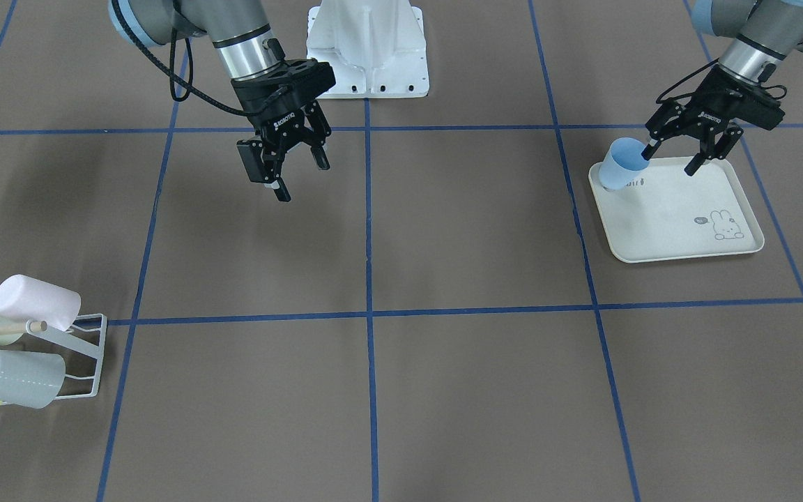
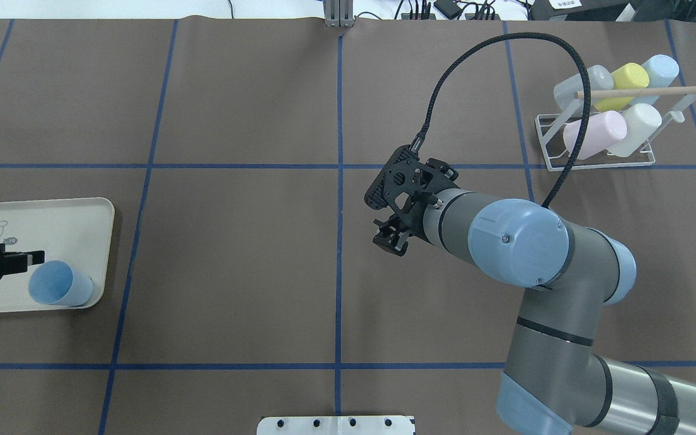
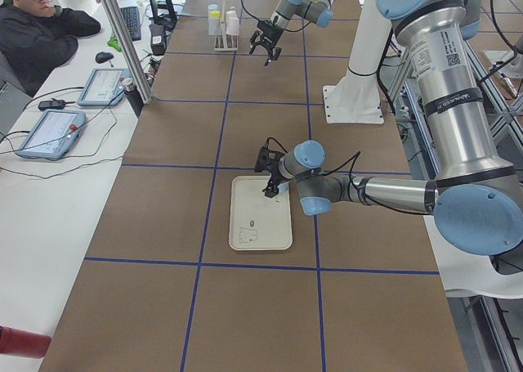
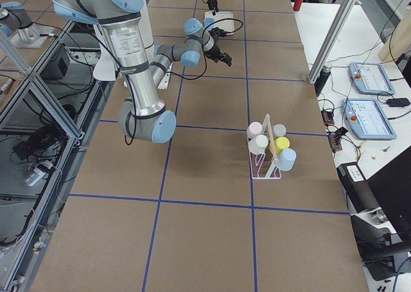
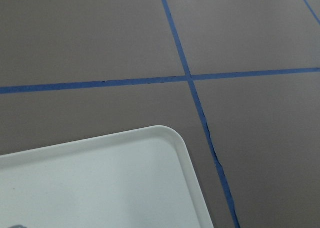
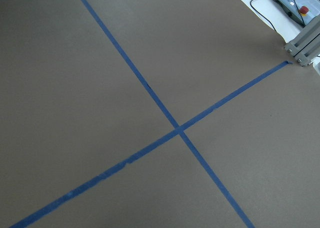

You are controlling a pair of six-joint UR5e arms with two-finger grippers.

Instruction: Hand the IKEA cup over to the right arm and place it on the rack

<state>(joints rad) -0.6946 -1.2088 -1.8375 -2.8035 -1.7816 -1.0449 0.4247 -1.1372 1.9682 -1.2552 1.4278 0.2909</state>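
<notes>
The IKEA cup (image 1: 617, 166) is light blue and stands mouth up on a corner of the cream rabbit-print tray (image 1: 666, 216). My left gripper (image 1: 670, 155) hangs open over it, one fingertip at the cup's rim and the other over the tray. From overhead the cup (image 2: 58, 285) sits at the tray's near right corner, beside the left gripper (image 2: 22, 260). My right gripper (image 1: 300, 178) is open and empty above the middle of the table, far from the cup. The white wire rack (image 1: 100, 355) with its wooden rod holds several pastel cups.
The rack (image 2: 614, 163) stands at the far right of the table. The white robot base (image 1: 368, 49) is at the table's edge. Blue tape lines grid the brown table. A person (image 3: 33, 29) sits at a side desk with tablets.
</notes>
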